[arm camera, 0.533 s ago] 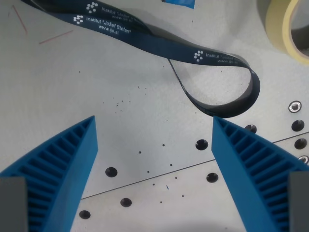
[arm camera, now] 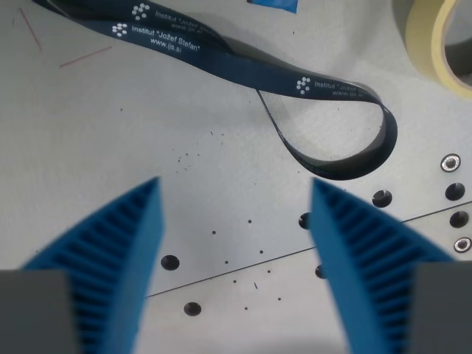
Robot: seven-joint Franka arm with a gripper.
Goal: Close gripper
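Note:
My gripper [arm camera: 234, 184] hangs over a light grey table. Its two blue ribbed fingers [arm camera: 118, 251] rise from the lower left and lower right of the wrist view. The jaws stand apart with a wide gap and nothing between them. A dark blue lanyard [arm camera: 258, 70] printed "Institut Jožef Stefan" lies across the top of the view and curls into a loop whose lower edge lies just above the right fingertip. The fingers do not touch it.
A roll of cream masking tape [arm camera: 442, 37] sits at the top right corner. Several bolt holes [arm camera: 170, 262] dot the table plate [arm camera: 110, 147] below and to the right. A blue scrap [arm camera: 274, 4] shows at the top edge.
Both fingers have moved inward toward each other, narrowing the gap. The lanyard, tape and table have not moved.

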